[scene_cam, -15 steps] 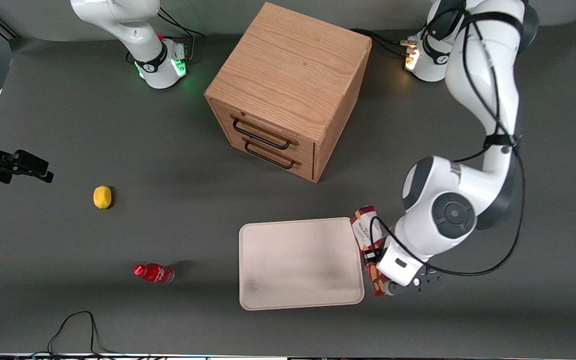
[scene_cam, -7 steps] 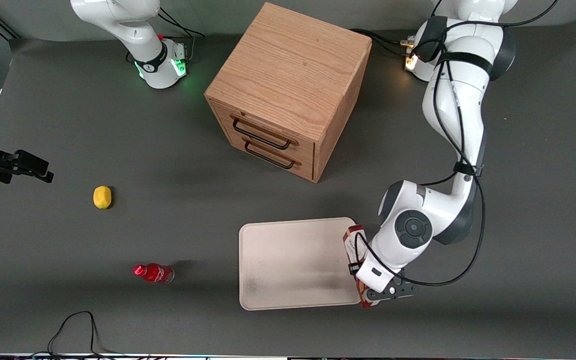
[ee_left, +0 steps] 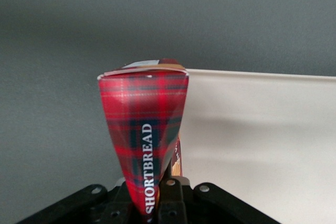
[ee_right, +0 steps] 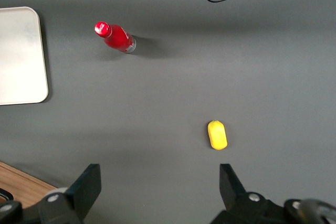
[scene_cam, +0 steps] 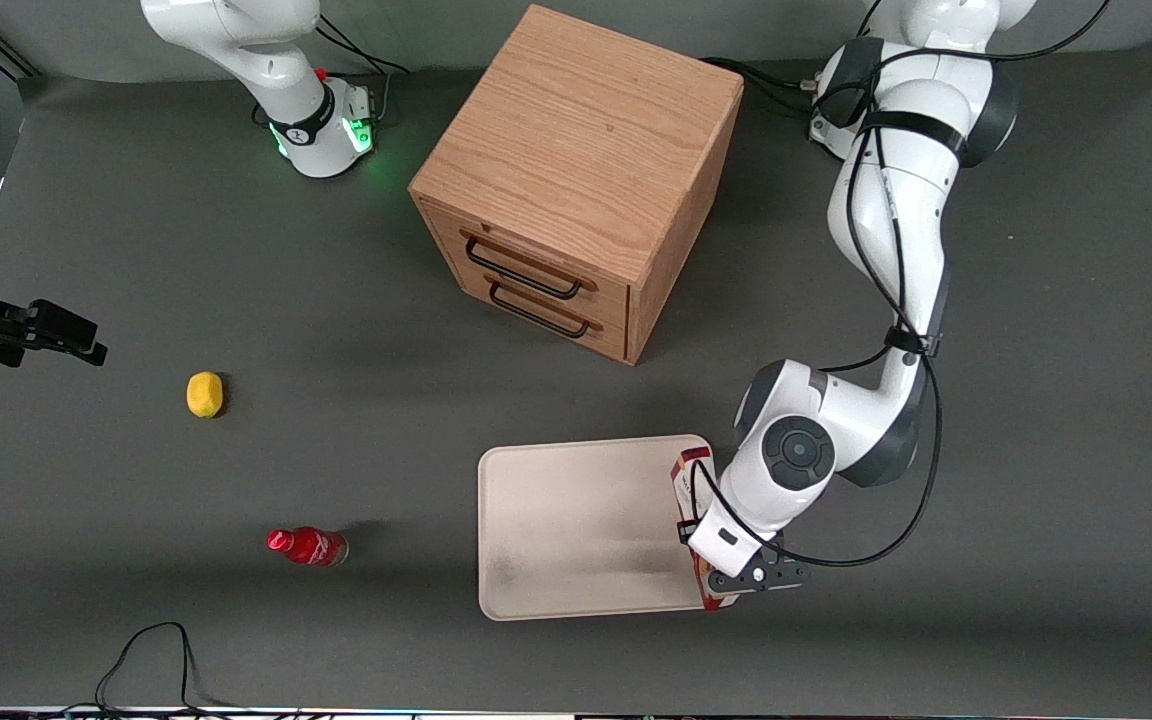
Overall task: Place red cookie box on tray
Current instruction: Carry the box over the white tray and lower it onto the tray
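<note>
I count one box (scene_cam: 688, 478), one tray (scene_cam: 576, 530), one wooden cabinet (scene_cam: 576, 180) with two drawers, one red bottle (scene_cam: 308, 546) and one yellow lemon-like thing (scene_cam: 204, 393). My gripper (scene_cam: 714, 572) is pinched on the box, its fingers pressed against the long sides, as the wrist view shows with the tartan carton (ee_left: 144, 140) running out from between them. I hold the box above the tray's rim (ee_left: 262, 75) at the working arm's end, lengthwise along that edge, part over the tray and part over the table (scene_cam: 1036, 450); I cannot tell whether it touches the tray. My arm reaches from its base down past the cabinet, elbow bent, wrist turned down over the tray's edge. The bottle lies on its side, well apart from the tray toward the parked arm's end; the lemon lies farther from the camera than the bottle.
</note>
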You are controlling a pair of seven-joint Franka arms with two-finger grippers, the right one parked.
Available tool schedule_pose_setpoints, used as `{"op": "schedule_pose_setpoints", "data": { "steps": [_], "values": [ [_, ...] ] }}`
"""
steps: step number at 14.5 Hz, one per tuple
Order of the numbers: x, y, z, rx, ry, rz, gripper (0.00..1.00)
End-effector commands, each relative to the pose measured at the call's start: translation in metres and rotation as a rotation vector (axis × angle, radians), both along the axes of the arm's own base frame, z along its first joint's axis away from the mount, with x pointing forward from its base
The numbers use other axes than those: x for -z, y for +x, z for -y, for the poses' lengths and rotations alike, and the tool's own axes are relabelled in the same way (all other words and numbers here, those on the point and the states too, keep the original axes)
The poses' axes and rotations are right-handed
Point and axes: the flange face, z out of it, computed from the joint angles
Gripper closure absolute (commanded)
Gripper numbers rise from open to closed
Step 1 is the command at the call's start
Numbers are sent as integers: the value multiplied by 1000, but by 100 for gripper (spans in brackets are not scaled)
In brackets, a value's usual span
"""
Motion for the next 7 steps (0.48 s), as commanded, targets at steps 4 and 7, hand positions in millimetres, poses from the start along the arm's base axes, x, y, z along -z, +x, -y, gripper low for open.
{"op": "schedule_pose_setpoints", "data": {
  "steps": [4,7],
  "values": [
    [17,-3,7,0,-24,-34,100],
    [24,-3,7,-1,-26,-37,1]
  ]
}}
